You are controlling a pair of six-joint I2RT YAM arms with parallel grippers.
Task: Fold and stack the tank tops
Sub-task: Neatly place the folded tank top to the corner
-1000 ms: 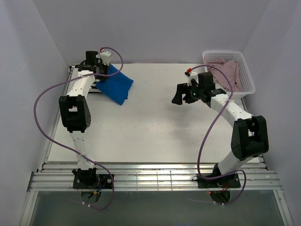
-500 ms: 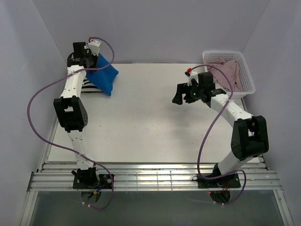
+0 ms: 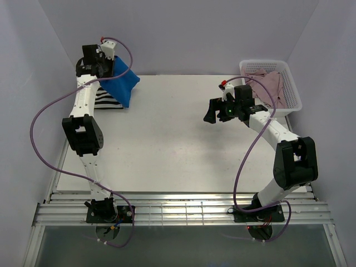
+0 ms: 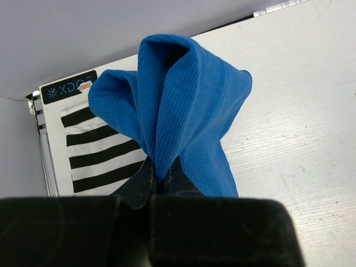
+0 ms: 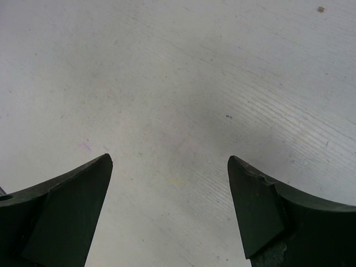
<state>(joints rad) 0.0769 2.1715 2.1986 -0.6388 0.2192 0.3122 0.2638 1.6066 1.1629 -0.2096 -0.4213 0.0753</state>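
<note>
Cloth in hand: your left gripper holds the blue tank top bunched and lifted off the tabletop, over its far-left corner.
Left jaws: pinched shut on a fold of the blue tank top. In the left wrist view the ribbed cloth stands in loops beyond the fingertips.
Striped tank top: lies flat at the far-left corner, below and just beside the hanging blue one. You cannot tell whether the two touch.
Pink tank top: heaped inside the white basket, which sits at the far-right corner.
Right gripper: hovers over the tabletop toward its far-right part, near the basket but apart from it.
Right jaws: spread wide, with only tabletop showing between your fingertips.
</note>
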